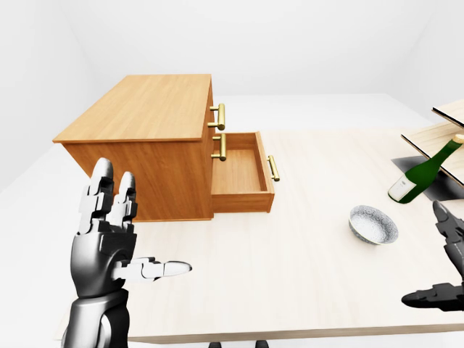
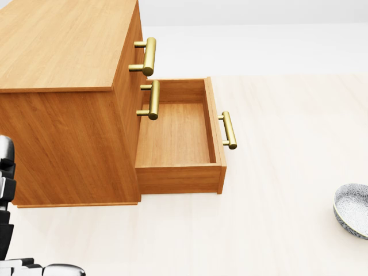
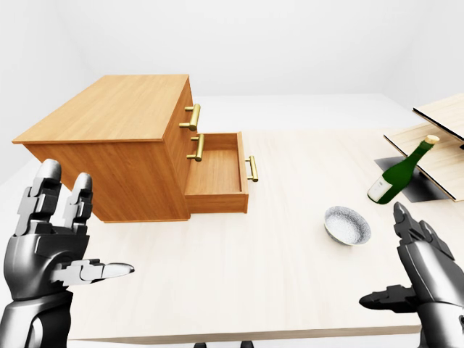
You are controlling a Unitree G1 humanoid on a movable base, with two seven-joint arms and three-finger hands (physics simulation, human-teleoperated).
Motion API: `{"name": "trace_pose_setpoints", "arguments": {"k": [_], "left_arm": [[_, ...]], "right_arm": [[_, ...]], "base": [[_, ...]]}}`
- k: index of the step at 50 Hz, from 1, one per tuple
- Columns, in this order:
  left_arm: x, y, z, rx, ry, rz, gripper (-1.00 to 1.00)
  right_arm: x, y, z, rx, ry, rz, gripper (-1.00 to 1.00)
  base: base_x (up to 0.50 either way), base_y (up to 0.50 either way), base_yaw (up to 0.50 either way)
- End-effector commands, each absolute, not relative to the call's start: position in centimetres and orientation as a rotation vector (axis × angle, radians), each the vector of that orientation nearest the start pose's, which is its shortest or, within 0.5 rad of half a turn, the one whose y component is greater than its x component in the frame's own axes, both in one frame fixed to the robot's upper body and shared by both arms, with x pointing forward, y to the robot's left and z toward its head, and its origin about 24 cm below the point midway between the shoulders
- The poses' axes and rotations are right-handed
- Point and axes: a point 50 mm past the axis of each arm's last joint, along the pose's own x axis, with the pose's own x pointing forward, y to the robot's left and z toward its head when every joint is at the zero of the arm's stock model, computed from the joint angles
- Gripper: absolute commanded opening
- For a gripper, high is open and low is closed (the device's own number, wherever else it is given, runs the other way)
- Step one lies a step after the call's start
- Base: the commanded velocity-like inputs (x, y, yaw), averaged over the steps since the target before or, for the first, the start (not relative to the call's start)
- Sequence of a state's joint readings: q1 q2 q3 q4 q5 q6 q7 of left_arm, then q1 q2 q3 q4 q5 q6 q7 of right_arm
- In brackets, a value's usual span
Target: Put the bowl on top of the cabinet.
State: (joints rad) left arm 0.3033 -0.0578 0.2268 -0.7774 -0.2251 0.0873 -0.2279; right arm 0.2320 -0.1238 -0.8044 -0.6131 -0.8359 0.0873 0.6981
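Observation:
A small grey patterned bowl (image 3: 347, 225) sits on the pale table (image 3: 290, 261), right of centre in the eye views and at the right edge of the head view. The wooden cabinet (image 1: 145, 109) stands at the upper left, its flat top bare and its bottom drawer (image 1: 241, 177) pulled out and empty. My left hand (image 1: 138, 239) is raised at the lower left, fingers spread, open and holding nothing. My right hand (image 3: 406, 272) hovers open at the lower right, below and right of the bowl, apart from it.
A green bottle (image 3: 399, 172) leans tilted against a low wooden shelf (image 3: 435, 138) at the right edge. Brass handles (image 2: 150, 54) stick out of the cabinet's drawer fronts. The table's near edge runs along the bottom of the eye views.

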Motion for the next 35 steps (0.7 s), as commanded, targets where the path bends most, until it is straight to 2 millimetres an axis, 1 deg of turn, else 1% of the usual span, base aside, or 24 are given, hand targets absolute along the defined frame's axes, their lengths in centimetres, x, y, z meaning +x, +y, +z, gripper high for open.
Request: {"name": "trace_pose_setpoints", "arguments": {"k": [1,3,12,14,15,18,26,28,35], "left_arm": [[16.9,19.2,14.8,-0.084,-0.429,0.018,1.0],[16.8,19.2,14.9,-0.083,-0.433,0.018,1.0],[16.9,19.3,14.8,-0.084,-0.429,0.019,1.0],[17.0,19.2,14.8,-0.084,-0.426,0.019,1.0],[17.0,19.2,14.7,-0.084,-0.423,0.018,1.0],[16.7,19.1,14.7,-0.082,-0.421,0.012,1.0],[16.8,19.3,14.9,-0.083,-0.432,0.017,1.0],[16.8,19.3,14.8,-0.084,-0.429,0.016,1.0],[16.8,19.2,14.9,-0.083,-0.431,0.017,1.0]], "right_arm": [[13.9,-32.8,13.7,-1.127,0.426,-0.351,1.0],[13.9,-32.9,13.4,-1.127,0.445,-0.344,1.0],[14.7,-33.1,13.1,-1.137,0.456,-0.326,1.0],[15.0,-33.1,12.6,-1.131,0.474,-0.305,1.0],[15.1,-33.3,12.0,-1.126,0.5,-0.288,1.0],[15.6,-33.2,12.2,-1.119,0.476,-0.283,1.0],[16.8,-33.3,11.3,-1.106,0.496,-0.223,1.0],[17.1,-33.5,10.8,-1.093,0.511,-0.203,1.0],[17.6,-33.6,10.6,-1.082,0.507,-0.177,1.0]], "base": [[0.0,0.0,0.0],[0.0,0.0,0.0],[0.0,0.0,0.0],[0.0,0.0,0.0],[0.0,0.0,0.0],[0.0,0.0,0.0],[0.0,0.0,0.0],[0.0,0.0,0.0],[0.0,0.0,0.0]]}}
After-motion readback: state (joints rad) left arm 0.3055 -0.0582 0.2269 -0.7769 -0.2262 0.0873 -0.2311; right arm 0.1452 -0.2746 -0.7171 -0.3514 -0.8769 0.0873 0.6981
